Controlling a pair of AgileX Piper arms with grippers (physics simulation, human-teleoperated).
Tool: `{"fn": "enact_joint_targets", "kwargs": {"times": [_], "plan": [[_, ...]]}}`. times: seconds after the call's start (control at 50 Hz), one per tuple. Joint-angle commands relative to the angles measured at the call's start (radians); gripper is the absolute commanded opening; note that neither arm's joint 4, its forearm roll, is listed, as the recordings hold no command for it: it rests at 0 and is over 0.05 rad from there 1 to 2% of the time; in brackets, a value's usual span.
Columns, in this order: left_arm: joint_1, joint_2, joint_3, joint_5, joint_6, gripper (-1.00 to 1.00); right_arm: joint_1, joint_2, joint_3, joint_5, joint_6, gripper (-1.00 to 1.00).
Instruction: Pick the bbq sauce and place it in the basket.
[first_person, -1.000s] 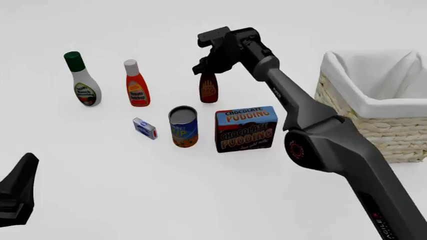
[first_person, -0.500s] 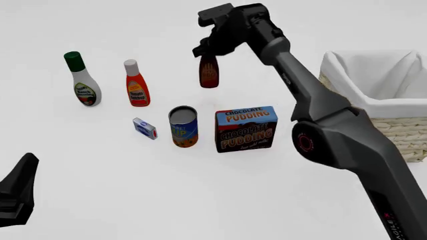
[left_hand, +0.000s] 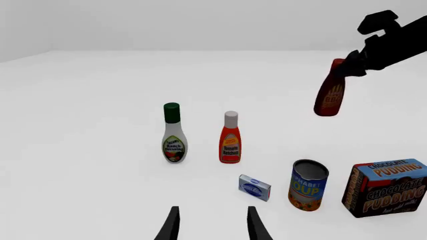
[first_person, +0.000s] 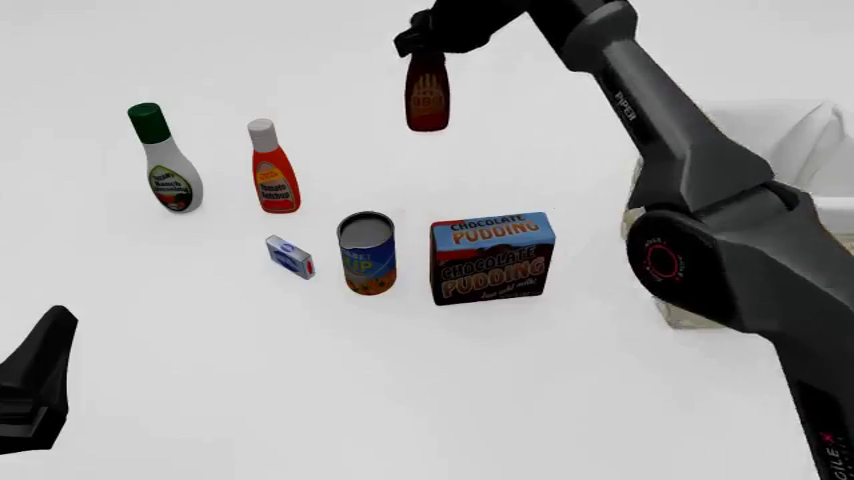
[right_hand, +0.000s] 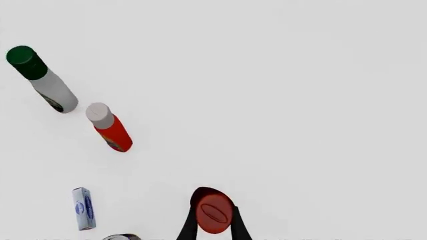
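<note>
Three bottles: bbq sauce (first_person: 426, 95), ketchup (first_person: 274, 170), ranch (first_person: 167, 162). One can (first_person: 367, 252), one pudding box (first_person: 491, 257), one small packet (first_person: 288, 256), one basket (first_person: 814, 140).

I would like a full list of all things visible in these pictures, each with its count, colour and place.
bbq sauce: 1, dark brown-red, red cap, lifted off the table in the right gripper.
ranch dressing bottle: 1, white, green cap, upright, far left.
ketchup bottle: 1, orange-red, white cap, upright, beside the ranch dressing bottle.
small box: 1, blue and white, left of the can.
soup can: 1, blue and orange, centre.
chocolate pudding box: 1, blue and brown, right of the can.
basket: 1, white liner, far right, mostly hidden behind the right arm.
left gripper: black, open, low left.
right gripper: black, shut on the bottle's cap end.
</note>
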Motion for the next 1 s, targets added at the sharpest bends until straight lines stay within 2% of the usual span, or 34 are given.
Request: {"fn": "enact_joint_targets", "kwargs": {"times": [0.02,0.46,0.66,0.72,1.0], "plan": [[0.0,0.0,0.0,0.0,0.0,1.0,-0.013,-0.204,0.25,-0.09,-0.008,-1.0],[0.0,0.0,0.0,0.0,0.0,1.0,-0.075,-0.443,0.407,-0.084,-0.063,-1.0],[0.0,0.0,0.0,0.0,0.0,1.0,-0.106,-0.564,0.52,-0.102,-0.079,-1.0],[0.0,0.0,0.0,0.0,0.0,1.0,-0.123,-0.614,0.576,-0.116,-0.082,-1.0],[0.0,0.0,0.0,0.0,0.0,1.0,-0.209,-0.753,0.699,-0.129,-0.093,-1.0]]}}
